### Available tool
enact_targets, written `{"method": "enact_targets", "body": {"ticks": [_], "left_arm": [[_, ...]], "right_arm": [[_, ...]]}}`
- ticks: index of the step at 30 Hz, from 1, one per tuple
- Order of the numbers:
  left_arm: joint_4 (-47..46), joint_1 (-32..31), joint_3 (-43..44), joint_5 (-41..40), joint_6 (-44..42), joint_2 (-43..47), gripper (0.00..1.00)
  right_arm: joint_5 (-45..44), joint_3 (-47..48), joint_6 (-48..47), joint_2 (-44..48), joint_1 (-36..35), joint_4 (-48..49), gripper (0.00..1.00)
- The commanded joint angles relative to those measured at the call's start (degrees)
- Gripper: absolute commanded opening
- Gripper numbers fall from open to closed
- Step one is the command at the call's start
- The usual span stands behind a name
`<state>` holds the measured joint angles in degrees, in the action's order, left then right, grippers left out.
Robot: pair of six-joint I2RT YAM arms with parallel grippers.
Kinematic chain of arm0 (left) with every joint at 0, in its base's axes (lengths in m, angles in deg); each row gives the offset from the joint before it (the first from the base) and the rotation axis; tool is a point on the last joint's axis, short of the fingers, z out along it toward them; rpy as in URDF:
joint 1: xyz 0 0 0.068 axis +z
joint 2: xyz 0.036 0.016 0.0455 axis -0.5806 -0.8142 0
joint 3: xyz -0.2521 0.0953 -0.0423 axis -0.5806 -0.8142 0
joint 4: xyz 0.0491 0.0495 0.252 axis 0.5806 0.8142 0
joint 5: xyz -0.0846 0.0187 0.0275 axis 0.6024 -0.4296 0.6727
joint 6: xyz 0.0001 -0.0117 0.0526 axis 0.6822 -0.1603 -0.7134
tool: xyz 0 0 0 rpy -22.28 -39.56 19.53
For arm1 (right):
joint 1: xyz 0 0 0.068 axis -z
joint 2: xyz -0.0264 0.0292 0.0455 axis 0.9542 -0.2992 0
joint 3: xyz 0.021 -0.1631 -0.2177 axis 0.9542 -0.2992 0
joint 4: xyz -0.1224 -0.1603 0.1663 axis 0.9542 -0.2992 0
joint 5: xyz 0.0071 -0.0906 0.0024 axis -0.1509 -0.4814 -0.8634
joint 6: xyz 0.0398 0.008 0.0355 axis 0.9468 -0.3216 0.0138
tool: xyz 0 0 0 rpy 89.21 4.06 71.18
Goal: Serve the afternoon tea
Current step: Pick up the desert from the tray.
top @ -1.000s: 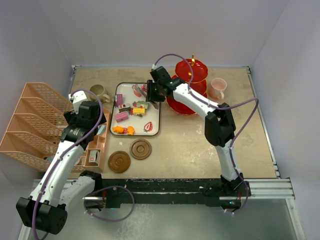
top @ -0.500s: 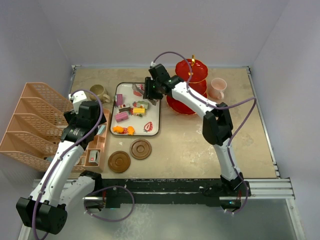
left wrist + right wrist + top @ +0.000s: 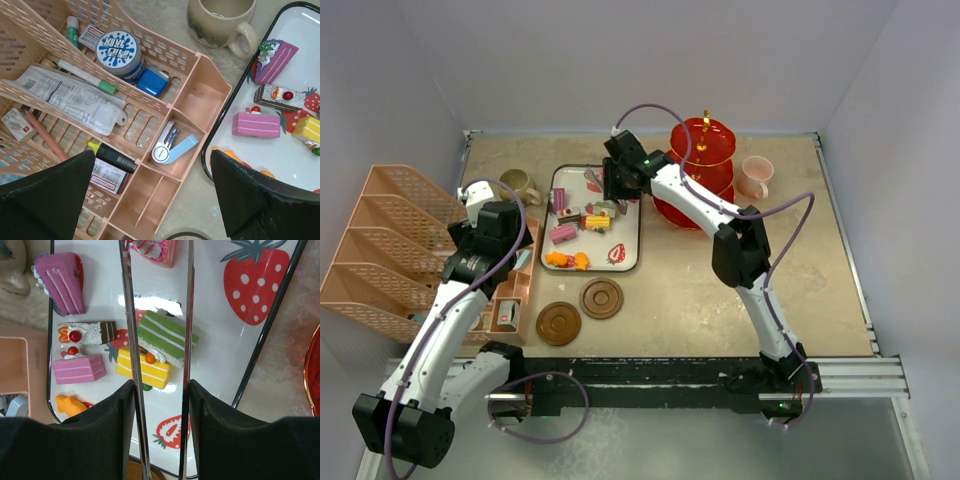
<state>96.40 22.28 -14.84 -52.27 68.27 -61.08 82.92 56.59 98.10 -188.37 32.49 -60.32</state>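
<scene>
My right gripper (image 3: 618, 182) hangs over the far part of the strawberry tray (image 3: 631, 238), shut on the long metal tweezers (image 3: 128, 315). In the right wrist view the tweezers' two arms run out between my fingers (image 3: 115, 420) and straddle a green cake (image 3: 167, 337) and a yellow cake (image 3: 142, 371). Pink (image 3: 77, 369), brown-white (image 3: 87, 332) and purple (image 3: 57, 282) sweets lie beside them. The red three-tier stand (image 3: 705, 135) is right of the tray and the pink mug (image 3: 756, 177) further right. The olive mug (image 3: 518, 186) is left of the tray. Two brown coasters (image 3: 601, 298) (image 3: 558, 323) lie in front. My left gripper (image 3: 155, 200) is open and empty over the organiser.
A peach desk organiser (image 3: 380, 250) with pens, a stapler (image 3: 172, 145) and boxes stands at the left edge. The tray's white floor (image 3: 310, 30) and the olive mug (image 3: 220, 20) also show in the left wrist view. The stand's rim (image 3: 315, 370) is close on the right.
My right gripper has moved a little left and back over the tray with the tweezers, away from the stand. The left arm has not moved.
</scene>
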Motion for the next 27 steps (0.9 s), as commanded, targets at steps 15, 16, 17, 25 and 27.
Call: {"method": "enact_targets", "body": {"ticks": [15,16,17,25,27], "left_arm": [[-1.7,-0.2,0.3,-0.7,-0.9,0.0,0.95],[-1.7,-0.2,0.2,-0.7,-0.9,0.0,0.95],[-1.6,-0.2,0.3,-0.7,-0.9,-0.1,0.95],[-1.4,-0.2,0.4,-1.2,-0.8,-0.2,0.95],[-1.4,-0.2,0.4,-1.3,-0.8,-0.2,0.95]], "right_arm": [[-1.2,4.9,-3.8,0.4,-2.2,-2.3,0.48],[-0.8,4.9,-4.0,0.4,-2.3,-2.2,0.47],[-0.5,5.0,-4.2,0.4,-2.4,-2.1,0.47],[-1.9,5.9,-5.4,-0.2,-2.7,-3.5,0.47],[-3.0,6.4,-5.6,-0.6,-2.7,-4.1,0.47]]}}
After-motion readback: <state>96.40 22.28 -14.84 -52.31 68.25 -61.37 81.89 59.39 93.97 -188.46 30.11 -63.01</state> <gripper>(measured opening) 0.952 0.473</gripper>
